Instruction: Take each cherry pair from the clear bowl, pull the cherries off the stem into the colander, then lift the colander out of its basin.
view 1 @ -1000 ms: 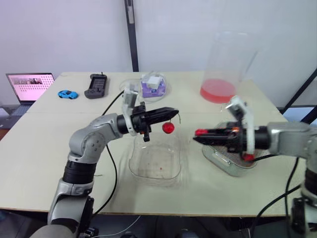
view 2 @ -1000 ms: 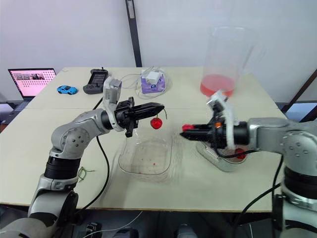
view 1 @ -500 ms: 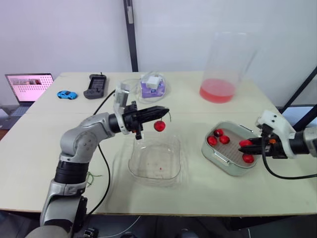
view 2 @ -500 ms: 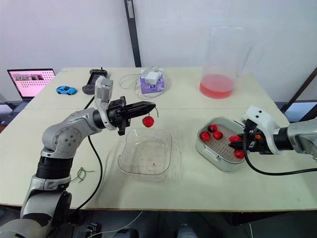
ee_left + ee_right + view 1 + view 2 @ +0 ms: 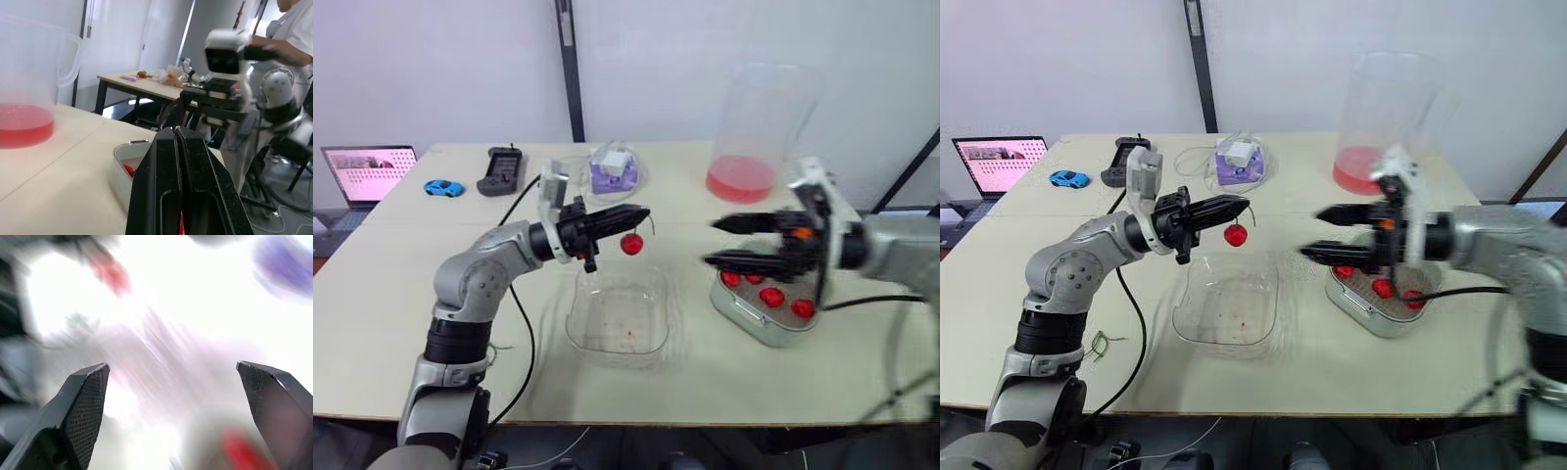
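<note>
Clear bowl [image 5: 597, 323] nearest me looks empty bar a red speck, so I reckon this is the last pair. Just right of it, the colander [image 5: 744, 318] has its cherries [image 5: 771, 296], and my right gripper [image 5: 710, 242] has swung back left from dropping one off, fingers spread wide. It's now aimed at the lone cherry [image 5: 631, 243] over the bowl's far edge, dangling from my left gripper [image 5: 644, 212], which is pinched on the stem [image 5: 1251, 211].

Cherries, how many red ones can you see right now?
5. One cherry hangs in the air from the left gripper. Four lie in the colander, and the open right gripper reaching over it may hide more.
</note>
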Robot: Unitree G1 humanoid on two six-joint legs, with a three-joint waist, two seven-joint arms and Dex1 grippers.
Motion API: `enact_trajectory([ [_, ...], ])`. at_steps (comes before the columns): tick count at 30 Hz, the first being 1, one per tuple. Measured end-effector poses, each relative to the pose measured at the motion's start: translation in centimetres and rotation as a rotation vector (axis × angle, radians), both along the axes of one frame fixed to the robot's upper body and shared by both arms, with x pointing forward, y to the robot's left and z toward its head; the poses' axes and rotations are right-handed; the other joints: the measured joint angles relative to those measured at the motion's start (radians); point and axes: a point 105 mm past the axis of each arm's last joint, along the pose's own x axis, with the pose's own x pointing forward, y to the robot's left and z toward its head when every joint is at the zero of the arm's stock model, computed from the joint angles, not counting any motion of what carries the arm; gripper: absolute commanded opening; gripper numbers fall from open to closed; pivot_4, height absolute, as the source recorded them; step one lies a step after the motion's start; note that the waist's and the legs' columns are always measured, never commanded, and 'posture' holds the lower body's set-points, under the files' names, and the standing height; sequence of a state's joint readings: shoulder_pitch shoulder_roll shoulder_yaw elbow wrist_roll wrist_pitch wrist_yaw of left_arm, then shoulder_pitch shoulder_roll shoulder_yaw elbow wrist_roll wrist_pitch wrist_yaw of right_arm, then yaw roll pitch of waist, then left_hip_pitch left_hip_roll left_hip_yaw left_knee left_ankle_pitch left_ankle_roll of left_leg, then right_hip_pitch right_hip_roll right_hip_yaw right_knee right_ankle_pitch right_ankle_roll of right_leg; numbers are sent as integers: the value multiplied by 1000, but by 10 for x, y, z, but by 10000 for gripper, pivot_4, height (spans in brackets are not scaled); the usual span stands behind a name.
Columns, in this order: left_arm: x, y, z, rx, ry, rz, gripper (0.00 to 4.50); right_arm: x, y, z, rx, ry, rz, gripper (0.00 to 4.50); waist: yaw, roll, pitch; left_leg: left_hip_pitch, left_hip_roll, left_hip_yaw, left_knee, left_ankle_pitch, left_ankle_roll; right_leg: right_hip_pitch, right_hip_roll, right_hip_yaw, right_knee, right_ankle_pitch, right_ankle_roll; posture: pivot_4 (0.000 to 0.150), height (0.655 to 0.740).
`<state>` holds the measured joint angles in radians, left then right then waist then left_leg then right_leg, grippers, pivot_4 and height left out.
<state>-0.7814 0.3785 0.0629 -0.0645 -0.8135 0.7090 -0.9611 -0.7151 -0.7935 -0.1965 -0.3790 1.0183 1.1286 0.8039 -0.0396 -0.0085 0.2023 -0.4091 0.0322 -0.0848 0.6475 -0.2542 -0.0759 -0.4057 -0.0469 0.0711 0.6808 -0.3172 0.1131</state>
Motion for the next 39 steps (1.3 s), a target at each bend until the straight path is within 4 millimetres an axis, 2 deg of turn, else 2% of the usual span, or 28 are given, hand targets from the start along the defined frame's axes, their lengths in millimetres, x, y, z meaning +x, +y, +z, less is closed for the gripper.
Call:
enact_trajectory([
  [2,0,0,0,-2,1,-2,0,0,20,-6,47,39,24,44201,10,0,0,-1,-1,0,0,0,0,0,-2,0,-1,0,0,1500,7332],
  [7,-1,-1,3,-5,-7,-8,0,7,47,-22,64,88,2,44201,19,0,0,-1,-1,0,0,0,0,-1,-1,0,-1,0,0,1500,7332],
  [10,-1,-2,4,-8,-8,-13,0,12,59,-26,58,87,-8,44201,17,0,0,-1,-1,0,0,0,0,-1,-1,0,0,0,0,1500,7332],
  [14,-1,-2,4,-8,-7,-15,0,19,61,-19,66,60,-40,44201,15,0,0,-1,0,0,0,0,1,-1,0,0,0,0,0,1500,7332],
  [17,-1,-2,4,-7,-7,-15,0,22,63,-20,77,69,-42,35587,14,0,0,-1,0,0,0,-1,1,-1,0,0,0,0,0,1500,7332],
  [19,-1,-2,4,-7,-7,-15,0,22,66,-20,92,76,-36,27110,12,0,0,-1,0,0,0,-1,1,-1,0,0,0,0,0,1500,7332],
  [23,-1,-2,3,-7,-6,-15,0,23,67,-20,98,81,-36,6200,2,0,0,-1,0,0,0,-1,1,-1,0,0,0,0,0,1500,7332],
  [24,-1,-2,3,-7,-6,-15,0,23,67,-20,97,81,-37,3457,0,0,0,-1,0,0,0,-1,1,-1,0,0,0,0,0,1500,7332],
  [32,-2,-4,2,1,-4,-24,0,23,63,-24,68,88,-50,3457,-4,0,0,0,0,0,-1,-2,3,-1,0,0,1,0,0,1500,7332],
  [39,-1,-10,-6,24,21,-44,0,20,55,-41,-57,104,-71,3457,-4,0,0,0,0,0,-1,-2,4,-1,0,0,1,0,0,1500,7332],
])
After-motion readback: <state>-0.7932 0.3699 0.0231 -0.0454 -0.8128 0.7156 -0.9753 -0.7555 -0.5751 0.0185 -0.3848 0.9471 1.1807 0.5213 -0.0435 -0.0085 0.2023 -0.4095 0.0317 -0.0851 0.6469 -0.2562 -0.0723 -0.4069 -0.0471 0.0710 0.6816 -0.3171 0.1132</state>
